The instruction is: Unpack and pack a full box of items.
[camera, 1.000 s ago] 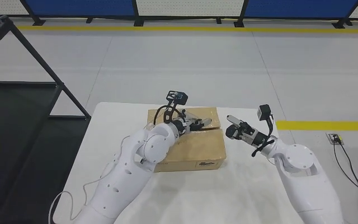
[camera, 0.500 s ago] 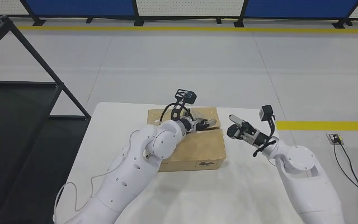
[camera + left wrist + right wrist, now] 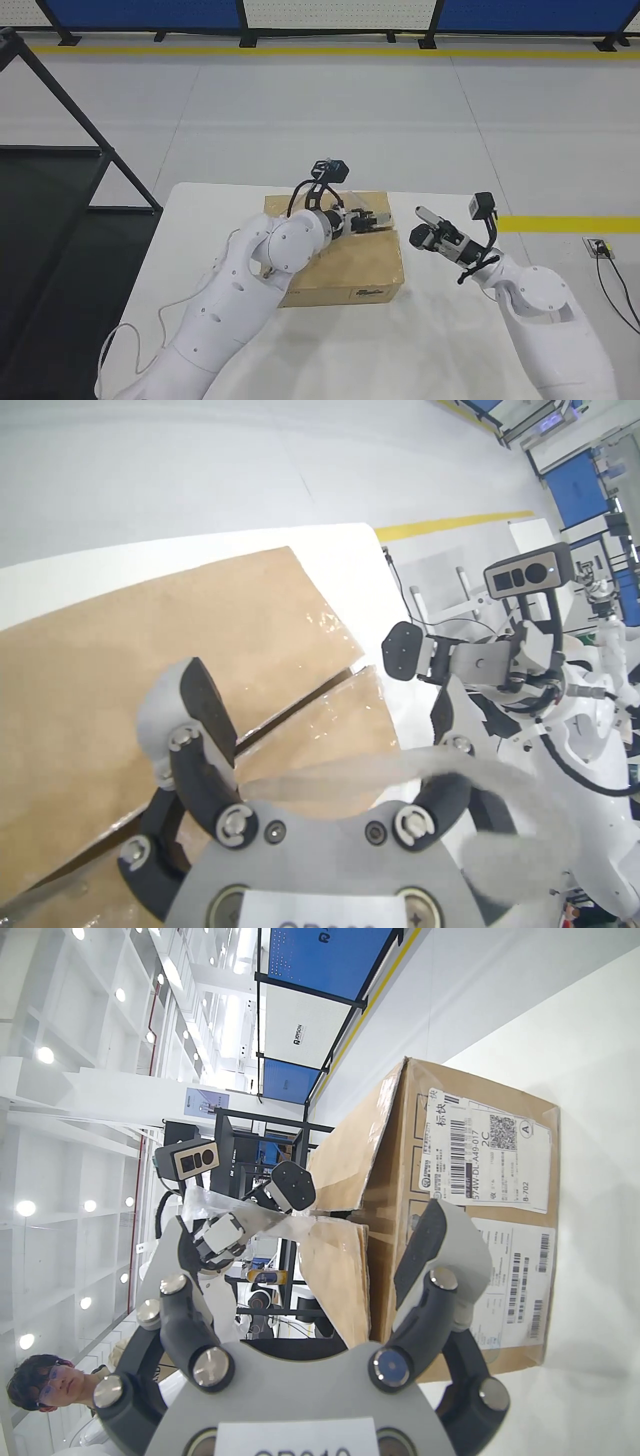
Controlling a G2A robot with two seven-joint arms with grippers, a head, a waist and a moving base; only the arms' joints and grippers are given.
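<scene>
The inside of the box (image 3: 350, 270) is hidden, for its two top flaps (image 3: 200, 610) lie nearly flat, with only a dark slit between them; in the top view the left arm covers the box's near left corner. A strip of clear tape (image 3: 350, 772) runs across the left claw (image 3: 320, 700), blurred where it is close to the wrist camera; whether the strip is pinched or merely sticks to the claw cannot be made out. The left claw hangs over the far right part of the box top, at the end of the slit; its fingers (image 3: 205, 700) stand wide apart. The right claw (image 3: 310, 1248) hovers just beside the box's right side, apart from it, wide open and holding nothing.

The box is plain brown cardboard with glossy tape traces along the flap edges; white shipping labels (image 3: 480, 1153) cover the side facing the right claw. It stands on the white table (image 3: 420, 340), near the middle of the far edge.

Beyond the table lies a pale grey floor (image 3: 330, 110) with a yellow line (image 3: 560, 223); blue panels (image 3: 140, 12) stand along the far side; a black frame (image 3: 60, 95) stands to the left.
</scene>
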